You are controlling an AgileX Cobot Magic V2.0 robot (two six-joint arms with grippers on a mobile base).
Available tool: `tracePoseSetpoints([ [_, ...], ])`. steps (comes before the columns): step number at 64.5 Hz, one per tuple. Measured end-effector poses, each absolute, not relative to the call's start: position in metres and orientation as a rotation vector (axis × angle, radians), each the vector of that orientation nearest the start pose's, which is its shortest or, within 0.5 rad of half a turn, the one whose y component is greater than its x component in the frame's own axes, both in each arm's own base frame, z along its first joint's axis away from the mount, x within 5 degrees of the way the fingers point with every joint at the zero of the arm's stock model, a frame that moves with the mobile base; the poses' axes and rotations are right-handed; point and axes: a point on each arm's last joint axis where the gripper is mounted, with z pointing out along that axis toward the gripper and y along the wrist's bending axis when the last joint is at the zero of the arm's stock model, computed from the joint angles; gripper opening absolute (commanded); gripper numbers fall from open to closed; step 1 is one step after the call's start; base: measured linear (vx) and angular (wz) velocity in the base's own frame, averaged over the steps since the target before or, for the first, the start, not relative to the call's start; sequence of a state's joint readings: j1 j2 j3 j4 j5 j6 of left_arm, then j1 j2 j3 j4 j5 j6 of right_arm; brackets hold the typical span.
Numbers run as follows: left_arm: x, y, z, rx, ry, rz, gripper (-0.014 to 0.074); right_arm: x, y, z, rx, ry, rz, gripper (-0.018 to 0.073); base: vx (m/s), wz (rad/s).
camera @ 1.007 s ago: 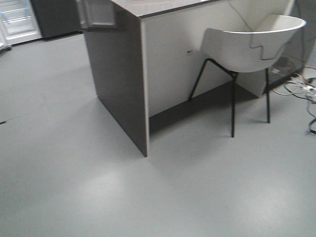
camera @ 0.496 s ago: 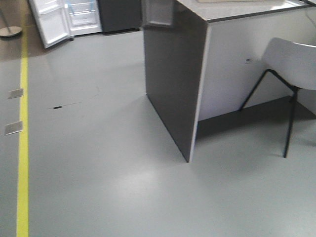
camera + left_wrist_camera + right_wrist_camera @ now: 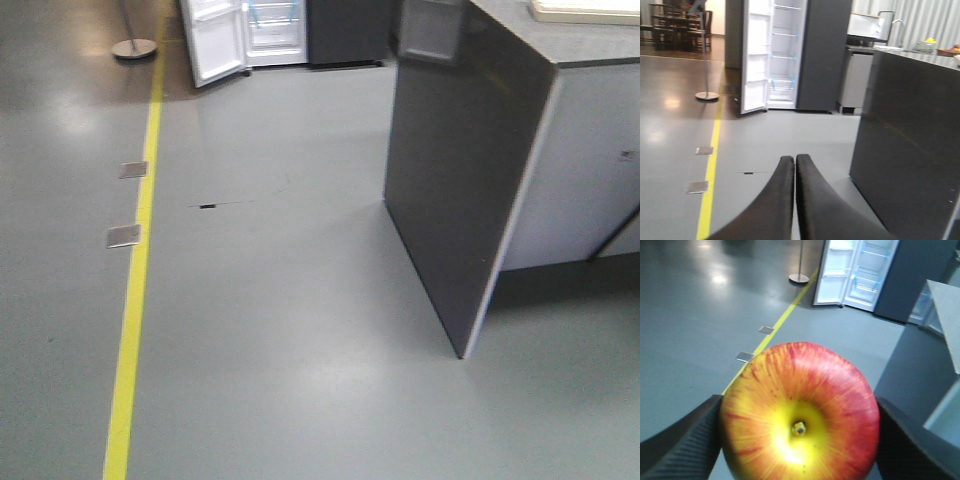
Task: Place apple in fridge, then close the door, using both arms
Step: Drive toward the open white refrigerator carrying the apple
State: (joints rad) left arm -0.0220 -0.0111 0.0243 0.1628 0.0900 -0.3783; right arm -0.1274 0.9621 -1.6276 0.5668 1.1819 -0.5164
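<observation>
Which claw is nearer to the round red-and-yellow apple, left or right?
Right. The right claw grips the round red-and-yellow apple on both sides; the left claw is shut and empty, no apple in its view.

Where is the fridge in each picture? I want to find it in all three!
Front view: the fridge is at the top edge, left of the middle, with its door open.
Left wrist view: the fridge is in the upper middle, far across the floor.
Right wrist view: the fridge is at the top right, above the apple.
Shared landmark: the yellow floor line runs toward the open door in every view.
</observation>
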Motion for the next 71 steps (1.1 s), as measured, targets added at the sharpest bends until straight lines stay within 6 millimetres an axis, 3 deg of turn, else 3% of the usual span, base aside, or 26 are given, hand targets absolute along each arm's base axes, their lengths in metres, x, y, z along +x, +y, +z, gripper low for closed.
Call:
tracePoseSetpoints([
  [30,0.0566,0.0001,0.1975,-0.165,1.58,-0.174,-0.0007,0.1167,0.0306,0.5359,-0.481,1.831,0.226,0.013,0.11,0.33],
  [71,0.0566,0.0001,0.1975,-0.165,1.58,-0.174,-0.0007,0.1167,0.0306,0.5359,-0.481,1.831,0.226,0.013,0.14,0.1],
])
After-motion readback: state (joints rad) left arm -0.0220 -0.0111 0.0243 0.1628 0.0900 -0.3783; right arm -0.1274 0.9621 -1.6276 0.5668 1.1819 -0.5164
